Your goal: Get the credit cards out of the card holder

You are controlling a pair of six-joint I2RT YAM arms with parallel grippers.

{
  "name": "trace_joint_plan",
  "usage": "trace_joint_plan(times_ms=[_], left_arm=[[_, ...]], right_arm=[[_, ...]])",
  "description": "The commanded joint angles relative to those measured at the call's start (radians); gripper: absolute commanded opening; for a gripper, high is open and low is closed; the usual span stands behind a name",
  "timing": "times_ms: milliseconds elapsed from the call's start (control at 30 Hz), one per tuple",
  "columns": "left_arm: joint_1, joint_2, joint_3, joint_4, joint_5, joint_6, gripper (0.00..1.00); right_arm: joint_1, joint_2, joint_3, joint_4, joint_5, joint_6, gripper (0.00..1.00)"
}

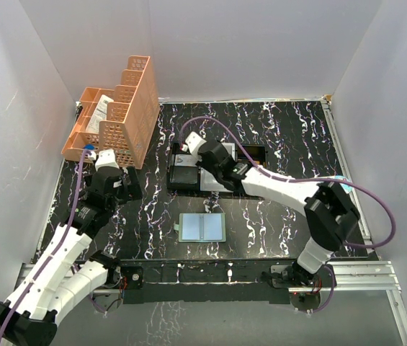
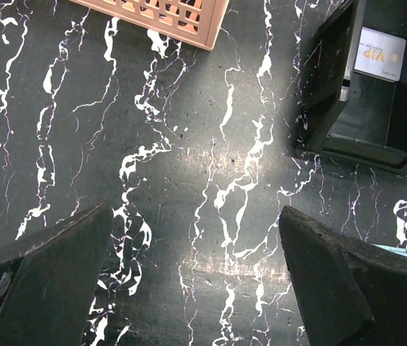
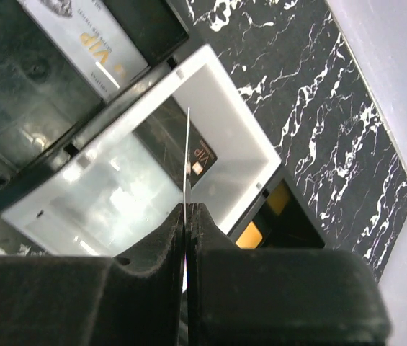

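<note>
Card [image 3: 188,151] pinched edge-on over tray [image 3: 239,115].
Only in the right wrist view is the thin card seen clamped between the closed right fingers [image 3: 171,234], above the white compartment. From above, the card holder [image 1: 202,228] is seen lying open on the surface [image 1: 275,137], apart from both arms; the left fingers [image 2: 52,274] are spread wide, empty.

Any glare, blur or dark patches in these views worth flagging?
Top external: even light, card holder sharp. Left wrist: soft sheen on the table, left gripper's fingers dark and soft. Right wrist: glare washes out the tray's white compartment; the card shows only edge-on.
</note>
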Motion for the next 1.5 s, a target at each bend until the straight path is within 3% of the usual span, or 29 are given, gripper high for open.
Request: trace_joint_plan(times_ms=[0,400,700,1467], left_arm=[[0.006,0.009,0.013,-0.014,-0.027,0.011,0.99],[0.006,0.012,0.013,-0.01,-0.019,0.017,0.99],[0.006,0.029,0.016,-0.013,-0.024,0.017,0.99],[0.006,0.028,0.017,-0.011,-0.015,0.019,0.99]], right_arm=[[-0.014,0.073,0.159,-0.058,0.014,-0.021,0.0],[-0.067,0.227,0.18,-0.057,-0.011,-0.062,0.0],[-0.099,0.238,0.125,0.076,-0.063,-0.136,0.0],[-0.128,0.377,0.09,0.287,-0.021,-0.268,0.01]])
